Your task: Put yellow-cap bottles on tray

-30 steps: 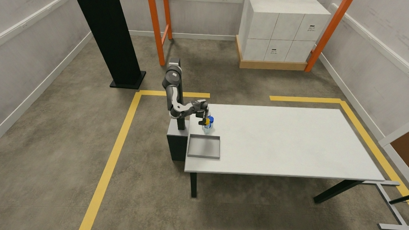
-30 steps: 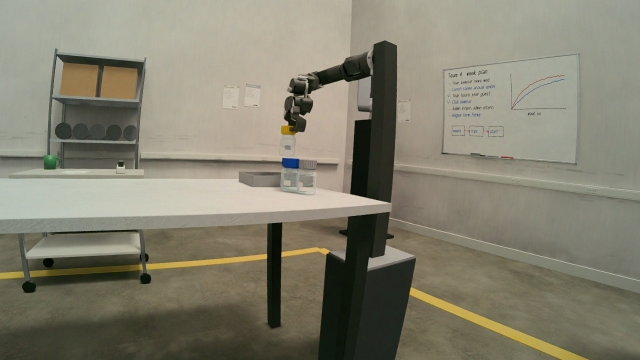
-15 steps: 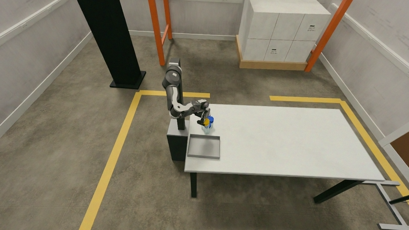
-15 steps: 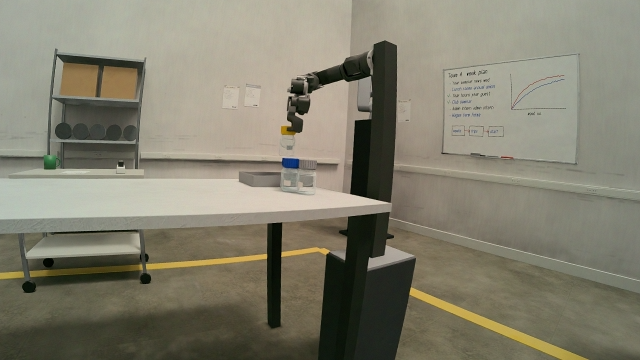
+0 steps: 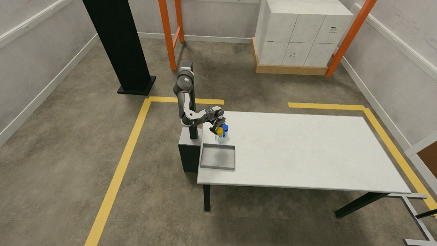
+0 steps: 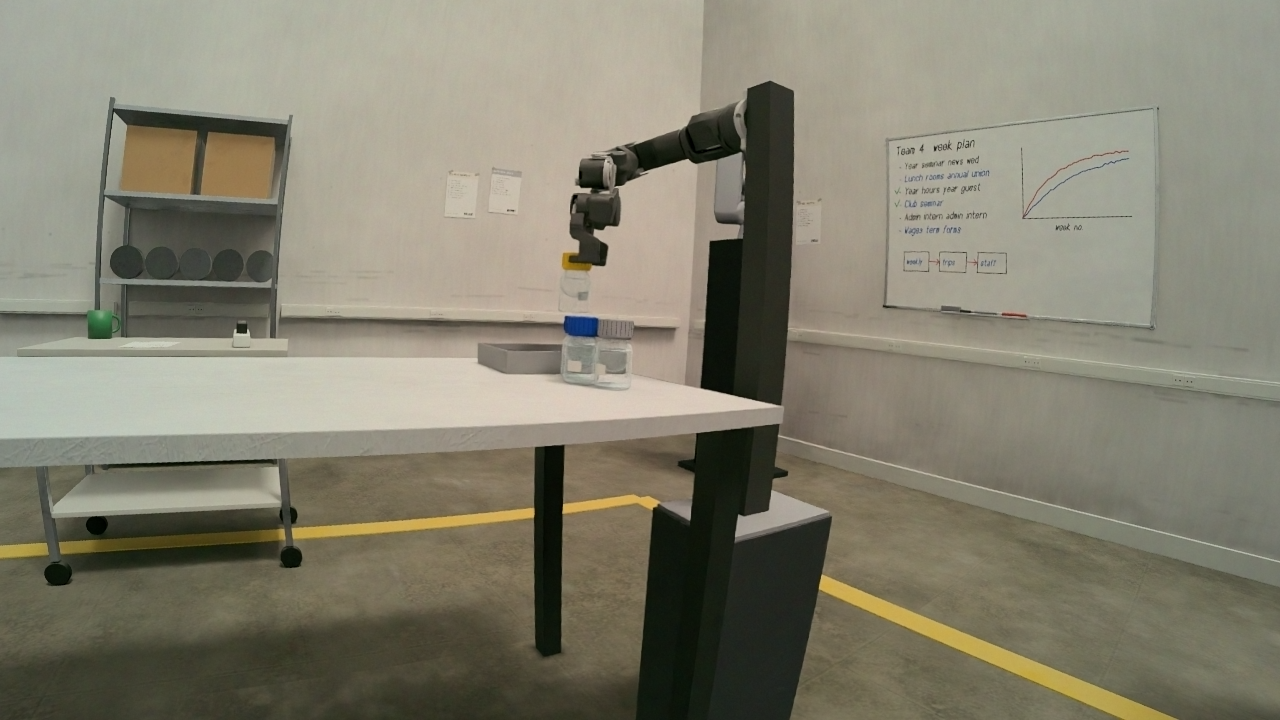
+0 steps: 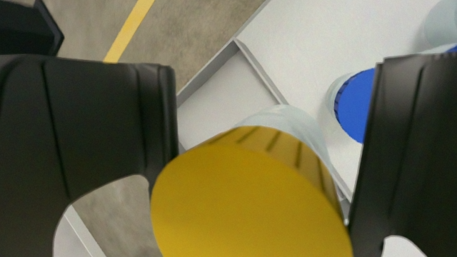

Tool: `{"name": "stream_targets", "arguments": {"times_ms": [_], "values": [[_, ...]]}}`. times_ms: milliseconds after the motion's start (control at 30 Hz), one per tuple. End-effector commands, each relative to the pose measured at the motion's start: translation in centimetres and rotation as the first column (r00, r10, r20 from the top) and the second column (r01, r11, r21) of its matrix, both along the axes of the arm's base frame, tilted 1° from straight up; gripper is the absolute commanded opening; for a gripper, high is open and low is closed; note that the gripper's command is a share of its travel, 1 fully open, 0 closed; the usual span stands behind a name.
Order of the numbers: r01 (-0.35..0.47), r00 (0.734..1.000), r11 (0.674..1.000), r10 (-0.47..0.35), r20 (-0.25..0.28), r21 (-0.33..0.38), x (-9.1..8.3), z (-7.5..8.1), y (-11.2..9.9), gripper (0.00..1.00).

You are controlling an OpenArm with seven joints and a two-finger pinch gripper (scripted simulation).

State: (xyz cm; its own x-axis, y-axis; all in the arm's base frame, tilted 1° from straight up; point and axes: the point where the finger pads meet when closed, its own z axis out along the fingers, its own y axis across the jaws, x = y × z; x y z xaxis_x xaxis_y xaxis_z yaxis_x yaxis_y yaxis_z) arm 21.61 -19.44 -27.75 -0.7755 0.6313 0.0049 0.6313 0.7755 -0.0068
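Observation:
My gripper (image 5: pixel 217 128) (image 6: pixel 586 257) (image 7: pixel 253 153) is shut on the yellow cap of a clear bottle (image 5: pixel 219 132) (image 6: pixel 574 284) (image 7: pixel 250 193) and holds it in the air, upright, above the table. A blue-capped bottle (image 5: pixel 225 129) (image 6: pixel 579 349) (image 7: pixel 351 105) and a grey-capped bottle (image 6: pixel 614 352) stand side by side on the white table (image 5: pixel 305 146) (image 6: pixel 313 394) below it. The grey tray (image 5: pixel 226 167) (image 6: pixel 514 356) (image 7: pixel 214 73) lies empty at the table's near-left corner, just beside the held bottle.
The arm's black pedestal (image 5: pixel 189 152) (image 6: pixel 733 573) stands at the table's left edge by the tray. A black post (image 6: pixel 765 250) rises behind the arm.

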Motion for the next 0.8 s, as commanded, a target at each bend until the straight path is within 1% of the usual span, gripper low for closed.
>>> {"name": "stream_targets", "arguments": {"times_ms": [0,33,100,133,367,567,600,667,700,767], "values": [[0.047,0.999,0.999,-0.047,0.006,-0.002,0.21,0.17,0.0,0.0],[0.085,0.996,0.996,-0.085,0.006,-0.002,0.21,0.17,0.0,0.0],[0.085,0.996,0.996,-0.085,0.006,-0.002,0.21,0.17,0.0,0.0],[0.122,0.993,0.993,-0.122,0.006,-0.001,0.21,0.17,0.0,0.0],[0.251,0.968,0.968,-0.251,0.004,-0.001,0.21,0.16,-0.01,0.0],[0.359,0.933,0.933,-0.359,0.003,0.0,0.21,0.16,-0.01,0.0],[0.394,0.919,0.919,-0.394,0.003,0.0,0.21,0.16,-0.01,0.0],[0.394,0.919,0.919,-0.394,0.003,0.0,0.21,0.16,-0.01,0.0],[0.428,0.904,0.904,-0.428,0.003,0.0,0.22,0.16,-0.01,0.0],[0.462,0.887,0.887,-0.462,0.002,0.0,0.22,0.16,-0.01,0.0]]}}
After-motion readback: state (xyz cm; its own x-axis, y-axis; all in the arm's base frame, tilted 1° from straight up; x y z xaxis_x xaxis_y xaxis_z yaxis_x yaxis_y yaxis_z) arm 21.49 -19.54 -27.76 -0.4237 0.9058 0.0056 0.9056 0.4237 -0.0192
